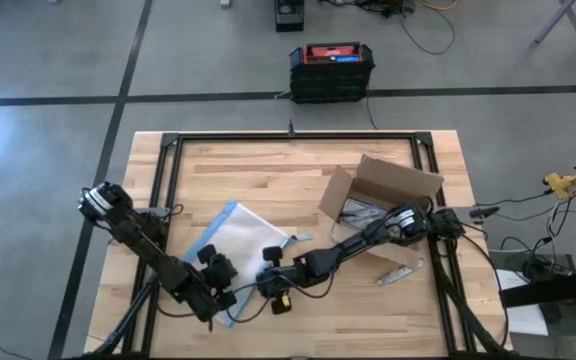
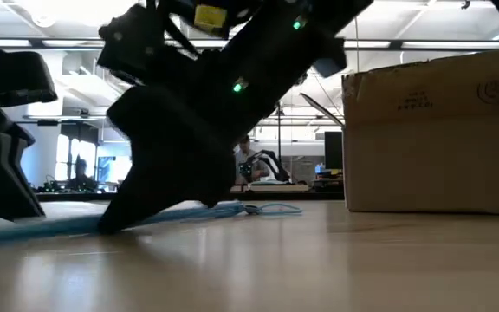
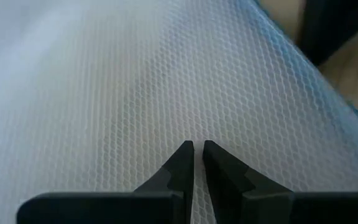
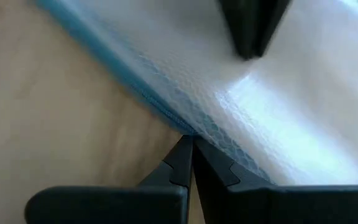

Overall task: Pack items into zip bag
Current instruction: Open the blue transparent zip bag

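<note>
The zip bag (image 1: 233,243), clear with a honeycomb pattern and a blue strip, lies flat on the wooden table (image 1: 268,165). My left gripper (image 3: 197,149) hovers low over the bag's broad face, its fingertips a thin slit apart. I cannot tell whether they touch the plastic. My right gripper (image 4: 188,142) is shut, its tips down at the bag's blue edge. In the low view it slants down onto the bag (image 2: 115,224). I cannot make out the items in any view. My right gripper sets its shut fingertips (image 4: 182,155) on the bag's blue strip (image 4: 160,112), where that edge meets the bare wood. The fingers slant down from the table's right side and lie across the strip. The bag stays flat on the table.
An open brown cardboard box (image 1: 383,190) stands at the back right, and it fills the right of the low view (image 2: 436,130). A slim grey stick-like tool (image 1: 400,270) lies near the table's right edge. A black frame (image 1: 288,135) borders the table. Bare wood lies at the far left.
</note>
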{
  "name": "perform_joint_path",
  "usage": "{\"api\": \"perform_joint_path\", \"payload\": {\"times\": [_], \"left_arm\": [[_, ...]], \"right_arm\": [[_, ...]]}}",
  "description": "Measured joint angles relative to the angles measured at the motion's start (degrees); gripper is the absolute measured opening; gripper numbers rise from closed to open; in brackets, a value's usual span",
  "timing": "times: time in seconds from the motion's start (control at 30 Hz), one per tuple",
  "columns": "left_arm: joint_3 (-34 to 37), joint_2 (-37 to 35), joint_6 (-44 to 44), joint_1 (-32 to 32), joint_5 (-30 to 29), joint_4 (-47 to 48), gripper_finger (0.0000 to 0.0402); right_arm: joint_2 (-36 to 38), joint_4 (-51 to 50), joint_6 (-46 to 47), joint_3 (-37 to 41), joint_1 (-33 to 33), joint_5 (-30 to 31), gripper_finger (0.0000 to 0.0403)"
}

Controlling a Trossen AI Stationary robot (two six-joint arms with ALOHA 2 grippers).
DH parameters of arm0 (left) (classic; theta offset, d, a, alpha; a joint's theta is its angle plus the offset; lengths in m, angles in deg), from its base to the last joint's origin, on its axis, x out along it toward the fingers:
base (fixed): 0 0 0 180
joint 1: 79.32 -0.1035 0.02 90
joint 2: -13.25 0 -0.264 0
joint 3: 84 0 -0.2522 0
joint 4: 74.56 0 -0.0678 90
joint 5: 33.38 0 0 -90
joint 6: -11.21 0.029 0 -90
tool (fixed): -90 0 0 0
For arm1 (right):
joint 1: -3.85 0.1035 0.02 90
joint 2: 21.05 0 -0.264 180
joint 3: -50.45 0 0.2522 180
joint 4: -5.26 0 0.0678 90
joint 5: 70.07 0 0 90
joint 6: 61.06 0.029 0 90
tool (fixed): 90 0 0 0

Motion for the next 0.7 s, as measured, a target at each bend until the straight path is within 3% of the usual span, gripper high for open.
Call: {"api": "perform_joint_path", "payload": {"times": [0.3, 0.7], "left_arm": [[-0.08, -0.14, 0.5, 0.01, 0.08, -0.43, 0.0025], [-0.21, -0.15, 1.66, -0.01, 0.03, -0.23, 0.0025]], "right_arm": [[2.5, 4.06, -3.99, 0.15, -0.55, 1.06, 0.0], [2.27, 2.27, -0.57, 0.15, -0.34, 0.51, 0.0]]}}
